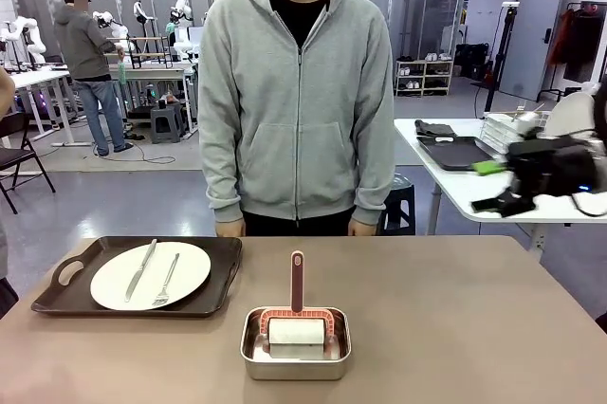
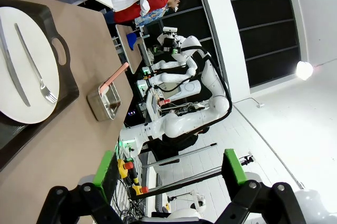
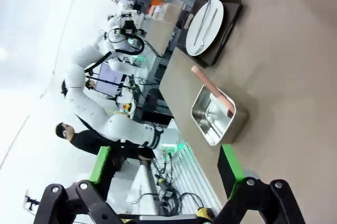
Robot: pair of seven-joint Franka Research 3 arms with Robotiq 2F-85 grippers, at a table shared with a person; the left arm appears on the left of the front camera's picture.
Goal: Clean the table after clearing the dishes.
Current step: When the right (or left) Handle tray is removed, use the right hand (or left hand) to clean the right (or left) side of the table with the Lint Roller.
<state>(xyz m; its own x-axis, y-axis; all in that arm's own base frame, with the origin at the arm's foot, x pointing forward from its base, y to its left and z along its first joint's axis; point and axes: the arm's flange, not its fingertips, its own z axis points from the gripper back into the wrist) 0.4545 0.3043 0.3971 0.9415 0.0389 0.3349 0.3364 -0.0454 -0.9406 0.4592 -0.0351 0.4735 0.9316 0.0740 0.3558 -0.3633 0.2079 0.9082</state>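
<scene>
Left pincer and right pincer both hang spread, empty. The plate, brittle, slick, with loose cutlery, sits on its tray at 10 o'clock from the pan on the desk; probably best lifted level by the tray's handle cut-outs

The table is lying wide and level, showing a plain matte tan-brown top. On its left part, close to the far edge, a dark brown rectangular tray is sitting flat, turned slightly askew to the table edge, with a handle cut-out showing at its left end. A round white plate is resting flat in the tray, taking up most of it. A steel knife and fork are lying side by side on the plate, knife to the left, both slanting a little, the fork's tines pointing toward the near side.
</scene>
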